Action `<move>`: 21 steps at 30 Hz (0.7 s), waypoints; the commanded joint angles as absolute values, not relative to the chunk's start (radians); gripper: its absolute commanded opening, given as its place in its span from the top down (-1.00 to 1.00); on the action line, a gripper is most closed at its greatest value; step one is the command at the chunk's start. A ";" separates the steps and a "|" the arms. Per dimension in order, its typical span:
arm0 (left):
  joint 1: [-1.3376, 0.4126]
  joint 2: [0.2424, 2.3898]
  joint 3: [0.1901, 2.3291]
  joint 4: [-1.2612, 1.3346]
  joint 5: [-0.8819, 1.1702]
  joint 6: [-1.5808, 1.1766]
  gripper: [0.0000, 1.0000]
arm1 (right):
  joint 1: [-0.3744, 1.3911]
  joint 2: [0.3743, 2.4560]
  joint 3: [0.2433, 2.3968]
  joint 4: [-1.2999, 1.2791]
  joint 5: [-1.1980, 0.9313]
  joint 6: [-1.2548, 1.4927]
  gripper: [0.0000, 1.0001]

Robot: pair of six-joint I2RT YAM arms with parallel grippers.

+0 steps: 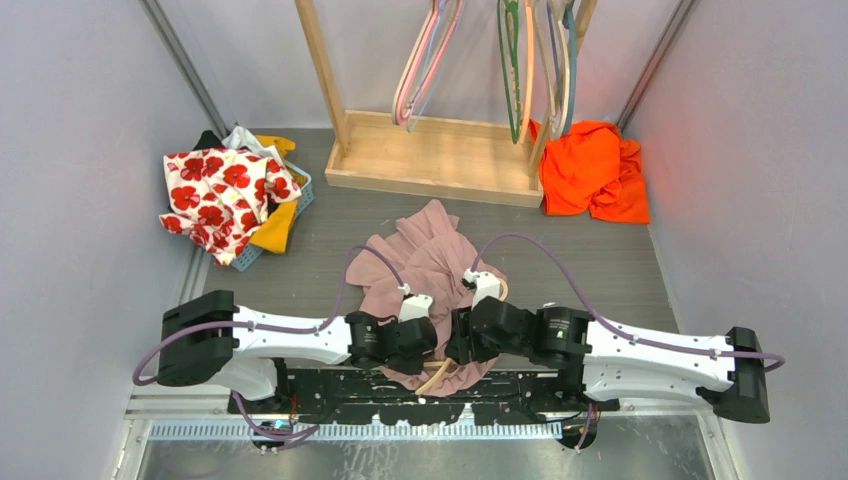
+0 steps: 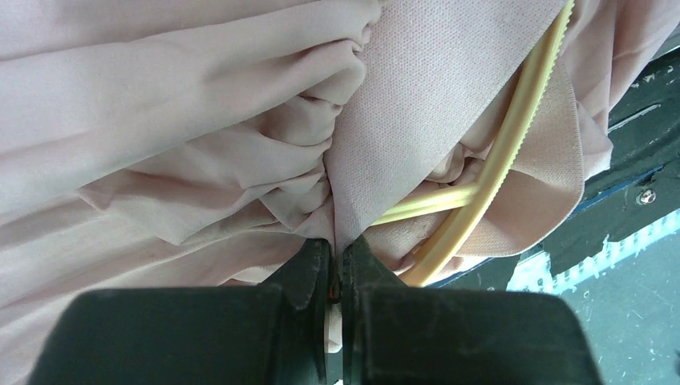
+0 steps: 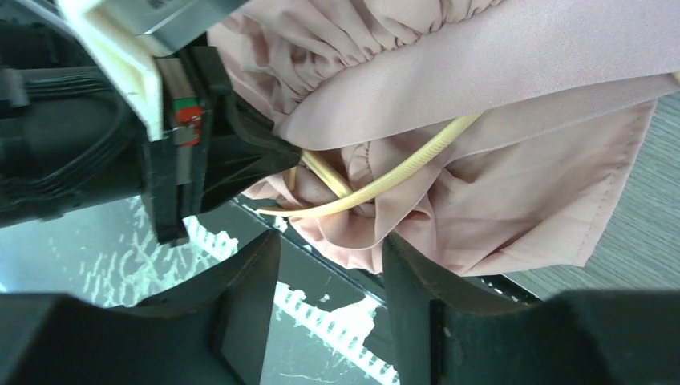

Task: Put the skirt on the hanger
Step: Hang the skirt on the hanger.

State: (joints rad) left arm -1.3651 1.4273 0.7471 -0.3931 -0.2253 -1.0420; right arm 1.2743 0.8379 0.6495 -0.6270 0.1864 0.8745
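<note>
Pink skirt [image 1: 425, 255] bunched at the near middle of the grey worktop [image 1: 620, 270], near end draped over the black rail between the two arm bases. Cream hanger [image 1: 437, 378] tucked inside the waist end, with bars showing at the near end between the tools and a curved piece at the skirt's right edge in the top view. In the left wrist view, two ribbed bars of it crossing beneath the flat waistband, close to the skirt's edge. Left tool [image 2: 337, 253] clamped on a fold of that waistband, cloth pinched tight between the tips, gathers fanning away from the pinch on the left side. Right tool [image 3: 330, 249] just beside the left one, jaws parted, with nothing between them but rail and worktop. Just beyond its tips, the skirt's lower folds and a loop of the hanger; hard to tell whether touching or merely close. Seen from above, both tools nose to nose over the skirt's near end, arms stretched inward from either side, purple cables arching over the cloth. At the far side, a wooden rack [image 1: 430, 160] with spare hangers [image 1: 420, 70] hung from it in pink, green and pale wood. Orange cloth [image 1: 595, 170] heaped at the rack's right foot, against the right wall. At the far left, well apart from the skirt, a basket [image 1: 303, 190] piled with a red-flowered cloth [image 1: 220, 195] and a yellow one under it.
</note>
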 commanded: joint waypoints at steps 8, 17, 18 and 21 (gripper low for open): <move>-1.359 1.377 0.710 -0.311 -0.242 -1.058 1.00 | 1.272 0.998 0.600 -0.485 0.190 0.952 0.07; -1.359 1.354 0.695 -0.294 -0.240 -1.059 1.00 | 1.270 1.084 0.591 -0.464 0.225 0.946 0.10; -1.359 1.351 0.693 -0.292 -0.239 -1.059 1.00 | 1.270 1.094 0.596 -0.461 0.228 0.942 0.12; -1.359 1.348 0.688 -0.282 -0.234 -1.058 1.00 | 1.262 1.130 0.614 -0.451 0.230 0.932 0.14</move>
